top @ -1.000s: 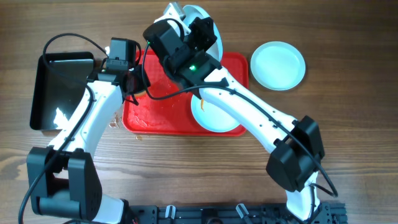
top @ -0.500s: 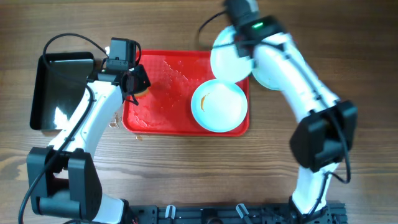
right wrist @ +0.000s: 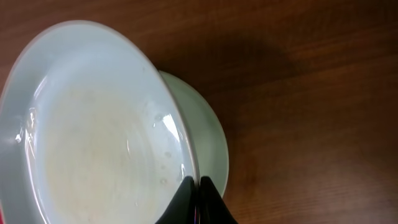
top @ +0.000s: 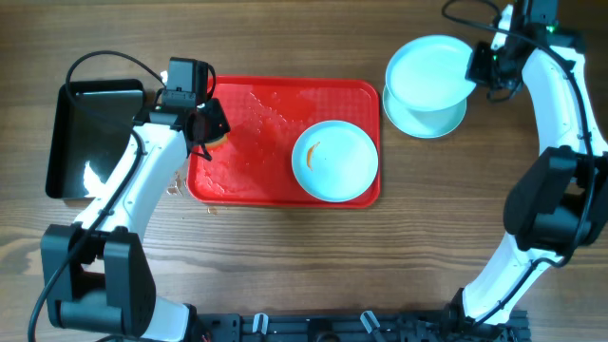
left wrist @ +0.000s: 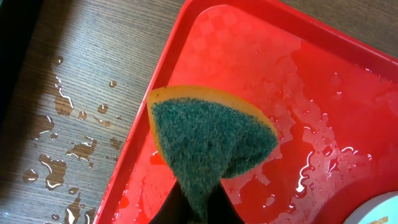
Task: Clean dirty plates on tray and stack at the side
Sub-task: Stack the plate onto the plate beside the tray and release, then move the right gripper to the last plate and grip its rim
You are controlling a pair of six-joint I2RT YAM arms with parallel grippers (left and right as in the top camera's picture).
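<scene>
Overhead, tray (top: 249, 179) holds smeared plate (top: 334, 161), left end effector (left wrist: 198, 208) grips sponge (left wrist: 208, 140), right end effector (right wrist: 198, 202) grips second plate (top: 427, 68)

left arm (top: 133, 185): white links, black joints | right arm (top: 562, 100): same | cables (top: 100, 59): black

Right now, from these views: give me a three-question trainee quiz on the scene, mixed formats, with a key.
1. True or false: the left end effector is shut on the sponge.
2. How many plates lie on the tray? A one, B two, C three.
3. Fill in: the right end effector holds the lifted plate by its rim, above the ____.
Key: 1 true. 2 A, the smeared plate. 3 the table plate, right of the tray.
</scene>
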